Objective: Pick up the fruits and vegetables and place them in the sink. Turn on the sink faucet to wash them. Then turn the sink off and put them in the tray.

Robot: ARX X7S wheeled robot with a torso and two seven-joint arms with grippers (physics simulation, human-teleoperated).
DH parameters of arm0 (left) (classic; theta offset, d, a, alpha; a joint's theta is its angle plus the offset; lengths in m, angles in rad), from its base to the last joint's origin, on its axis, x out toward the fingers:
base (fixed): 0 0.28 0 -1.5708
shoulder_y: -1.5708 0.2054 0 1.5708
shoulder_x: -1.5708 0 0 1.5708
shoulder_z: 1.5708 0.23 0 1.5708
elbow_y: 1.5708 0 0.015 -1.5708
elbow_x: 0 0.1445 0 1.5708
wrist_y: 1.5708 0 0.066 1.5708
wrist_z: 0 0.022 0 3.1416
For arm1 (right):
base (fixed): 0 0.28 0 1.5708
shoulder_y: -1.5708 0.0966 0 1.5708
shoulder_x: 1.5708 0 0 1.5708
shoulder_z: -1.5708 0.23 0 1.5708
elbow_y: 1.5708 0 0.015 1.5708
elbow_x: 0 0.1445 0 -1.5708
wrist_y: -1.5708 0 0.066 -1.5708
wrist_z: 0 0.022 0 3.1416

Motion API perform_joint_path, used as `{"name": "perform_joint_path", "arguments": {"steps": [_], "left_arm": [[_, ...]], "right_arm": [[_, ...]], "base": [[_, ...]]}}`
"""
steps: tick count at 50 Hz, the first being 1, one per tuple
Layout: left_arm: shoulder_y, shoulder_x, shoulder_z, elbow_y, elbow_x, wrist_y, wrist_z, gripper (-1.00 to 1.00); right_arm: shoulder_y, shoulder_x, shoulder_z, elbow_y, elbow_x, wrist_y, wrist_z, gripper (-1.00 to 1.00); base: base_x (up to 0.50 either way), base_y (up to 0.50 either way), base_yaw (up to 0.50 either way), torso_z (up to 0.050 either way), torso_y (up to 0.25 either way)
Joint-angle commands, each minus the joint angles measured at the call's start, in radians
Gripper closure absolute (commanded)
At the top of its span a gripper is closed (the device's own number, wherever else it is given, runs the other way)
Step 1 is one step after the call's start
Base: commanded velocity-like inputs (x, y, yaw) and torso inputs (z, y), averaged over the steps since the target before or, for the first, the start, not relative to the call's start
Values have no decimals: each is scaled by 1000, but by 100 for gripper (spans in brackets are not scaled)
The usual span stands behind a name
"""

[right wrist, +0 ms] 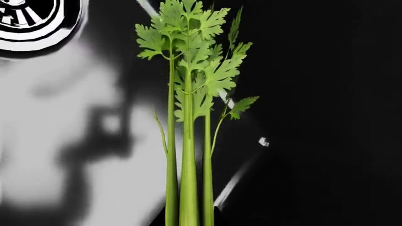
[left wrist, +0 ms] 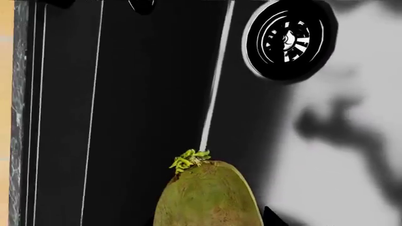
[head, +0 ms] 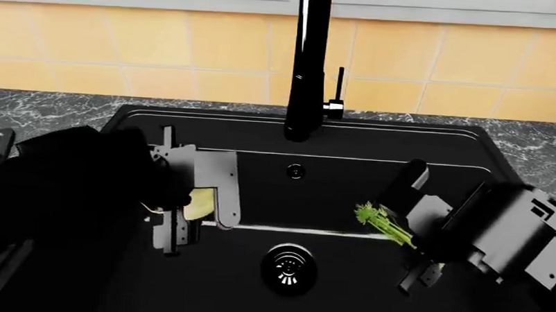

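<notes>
Step in hand: produce being placed in the sink (head: 463, 145). Bulb (head: 199, 203) is pinched in the left gripper (head: 198, 207), celery stalk (head: 385, 226) is pinched in the right gripper (head: 421, 261); both are held over the basin, either side of the drain (head: 289, 265). Next, judged: jaws to be spread for release, then faucet (head: 308, 67) lever (head: 340, 82) to be turned.

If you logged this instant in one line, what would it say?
left gripper: holds bulb over sink | right gripper: holds celery over sink | faucet: no water seen
</notes>
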Motion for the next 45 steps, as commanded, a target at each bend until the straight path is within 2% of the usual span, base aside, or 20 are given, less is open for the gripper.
{"name": "perform_joint_path", "arguments": {"steps": [1, 11, 14, 23, 32, 36, 41, 45], "left_arm": [[-60, -60, -61, 58, -22, -70, -33, 100], [-107, -97, -83, 107, -34, -93, -23, 100], [-124, -108, -91, 127, -39, -104, -20, 100], [-160, -146, -107, 204, -45, -127, -24, 100], [-163, -150, -108, 213, -46, -129, -26, 100], [-137, -138, -104, 229, -39, -123, -55, 100], [-155, -136, -98, 243, -34, -114, -43, 100], [-174, -135, -86, 222, -24, -98, -20, 100]], "right_arm": [[46, 107, 87, -197, 212, 16, 170, 100], [133, 243, 115, -317, 669, 18, 518, 100], [156, 279, 112, -339, 794, 14, 626, 100], [172, 324, 87, -344, 1013, -21, 865, 100], [185, 325, 59, -337, 1036, -37, 895, 100], [194, 313, 57, -301, 970, -55, 825, 100], [263, 321, 66, -244, 927, -40, 759, 100], [334, 334, 61, -233, 958, 1, 774, 100]], "base": [[0, 0, 0, 0, 100], [0, 0, 0, 0, 8], [0, 0, 0, 0, 232], [0, 0, 0, 0, 105], [0, 0, 0, 0, 0], [0, 0, 0, 0, 0], [0, 0, 0, 0, 0], [0, 0, 0, 0, 0]]}}
